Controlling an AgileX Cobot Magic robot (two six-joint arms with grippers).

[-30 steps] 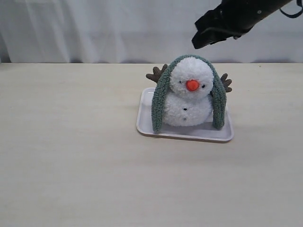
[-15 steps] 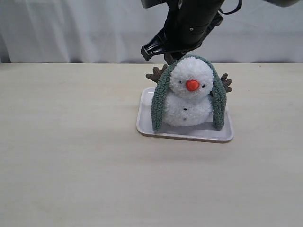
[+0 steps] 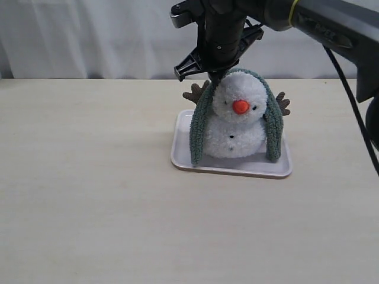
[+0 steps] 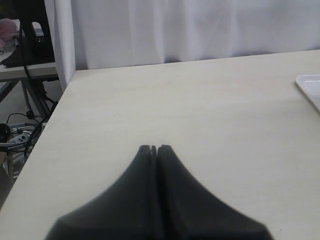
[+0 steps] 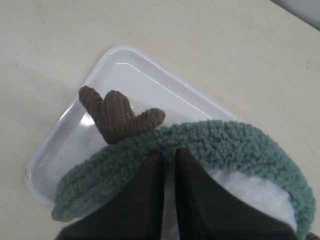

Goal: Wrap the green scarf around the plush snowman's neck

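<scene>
The plush snowman (image 3: 237,133) sits upright on a white tray (image 3: 180,157). The green scarf (image 3: 198,127) lies draped over the top of its head, with both ends hanging down past the body to the tray. The snowman's neck (image 3: 228,119) is bare in front. My right gripper (image 3: 220,74) comes down from above at the back left of the head. In the right wrist view its tips (image 5: 169,150) are nearly together and pinch the scarf (image 5: 225,145) beside a brown twig arm (image 5: 117,117). My left gripper (image 4: 154,148) is shut on nothing, over bare table.
The tray (image 5: 130,70) is hardly bigger than the snowman. A white curtain hangs behind the table. The left wrist view shows the table's left edge, with cables and a side desk (image 4: 25,65) beyond it, and one tray corner (image 4: 310,85).
The right arm has swung in from the upper right and come down onto the top left of the snowman's head. Snowman, scarf and tray have stayed in place.
</scene>
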